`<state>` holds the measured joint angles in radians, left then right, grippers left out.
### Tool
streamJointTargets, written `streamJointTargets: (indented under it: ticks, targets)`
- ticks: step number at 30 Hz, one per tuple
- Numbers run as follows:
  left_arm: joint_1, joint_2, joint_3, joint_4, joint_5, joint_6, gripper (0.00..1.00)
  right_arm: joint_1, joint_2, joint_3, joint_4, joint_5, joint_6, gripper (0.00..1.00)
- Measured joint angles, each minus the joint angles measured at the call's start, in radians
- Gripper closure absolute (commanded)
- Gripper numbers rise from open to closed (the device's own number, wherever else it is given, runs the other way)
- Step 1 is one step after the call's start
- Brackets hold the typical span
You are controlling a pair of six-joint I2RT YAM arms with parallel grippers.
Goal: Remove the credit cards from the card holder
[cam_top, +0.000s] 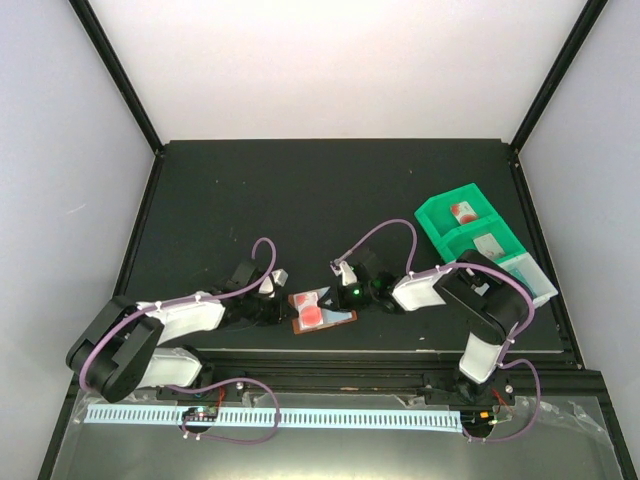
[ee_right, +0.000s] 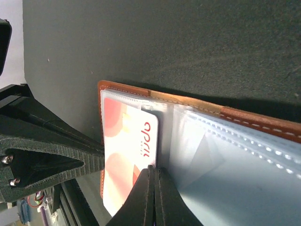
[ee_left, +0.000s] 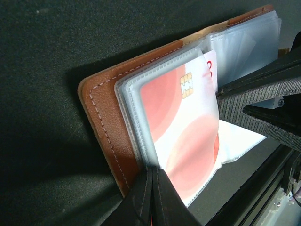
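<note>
Left wrist: left jaws are clamping the card holder [ee_left: 106,117], right jaws pinching the card [ee_left: 183,127], perhaps catching its sleeve [ee_left: 134,117] and dragging both.

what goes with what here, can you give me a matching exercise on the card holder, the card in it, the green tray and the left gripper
Column one:
1. card holder
2. red and white card
3. green tray
4. left gripper

Column two:
a. at the right side of the table
b. fingers shut at the holder's edge
c. brown leather, lying open
d. inside the holder, gold chip showing

Pairs: 1-c, 2-d, 3-a, 4-b
</note>
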<state>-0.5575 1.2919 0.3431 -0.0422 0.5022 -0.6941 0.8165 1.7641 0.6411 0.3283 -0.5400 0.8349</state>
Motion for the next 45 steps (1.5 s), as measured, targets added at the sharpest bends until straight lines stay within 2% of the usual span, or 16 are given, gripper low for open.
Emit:
streamJointTargets:
  ticks: [19, 27, 30, 36, 42, 45]
  targets:
    - [0.000, 0.084, 0.050, 0.037, -0.002, 0.000, 0.98, -0.069, -0.060, 0.000, -0.108, 0.006, -0.105, 0.99]
    - [0.000, 0.083, 0.050, 0.036, -0.002, -0.006, 0.98, -0.071, -0.048, 0.000, -0.090, -0.023, -0.115, 0.85]
    - [0.000, 0.082, 0.050, 0.037, -0.003, -0.011, 0.98, -0.072, -0.031, -0.008, -0.053, -0.040, -0.105, 0.83]
    - [0.000, 0.082, 0.049, 0.039, -0.003, -0.018, 0.98, -0.072, -0.009, -0.021, 0.002, -0.063, -0.093, 0.86]
    - [0.000, 0.082, 0.046, 0.044, -0.002, -0.025, 0.99, -0.080, -0.003, -0.022, 0.008, -0.066, -0.096, 0.99]
    - [0.000, 0.081, 0.046, 0.045, -0.003, -0.028, 0.98, -0.090, -0.009, -0.027, 0.009, -0.071, -0.096, 0.99]
